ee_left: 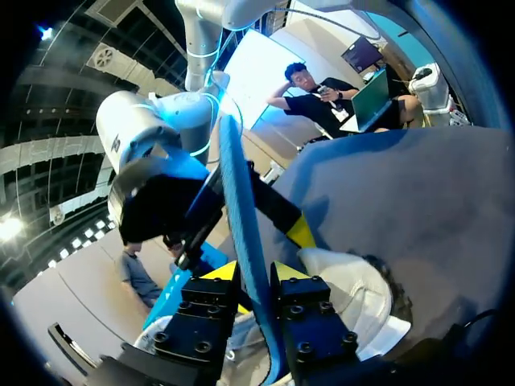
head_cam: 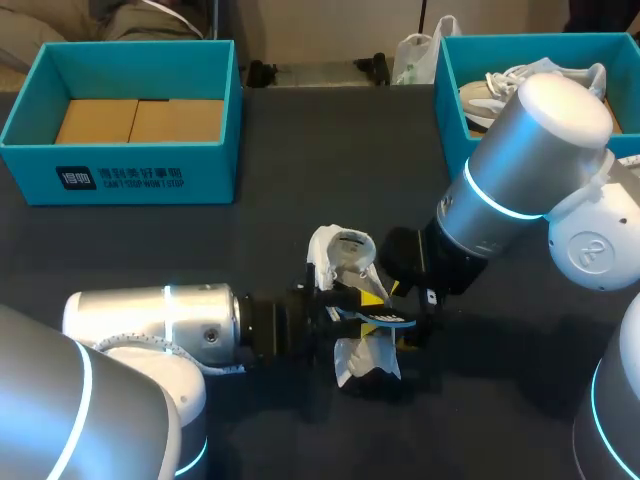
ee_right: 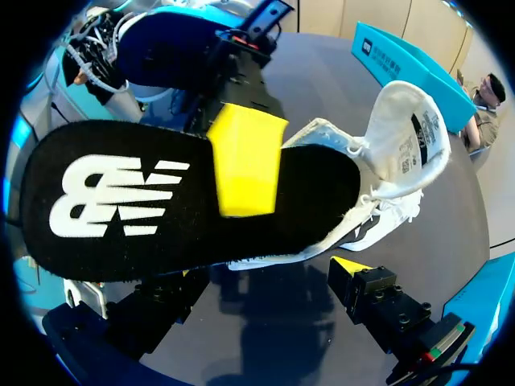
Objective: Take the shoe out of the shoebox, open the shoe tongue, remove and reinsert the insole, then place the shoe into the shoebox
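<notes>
The left gripper (ee_left: 254,277) pinches the insole (ee_left: 241,209) tight, likely to steer it at the white shoe (head_cam: 345,265); the right gripper (ee_right: 265,277) holds nothing.

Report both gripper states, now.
Left gripper: closed, holding the insole.
Right gripper: at the shoe; open.

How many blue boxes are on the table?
2. The left box sits at the table's far left corner with brown cardboard inside. The right box is at the far right, partly hidden behind my right arm, with a white shoe inside.
</notes>
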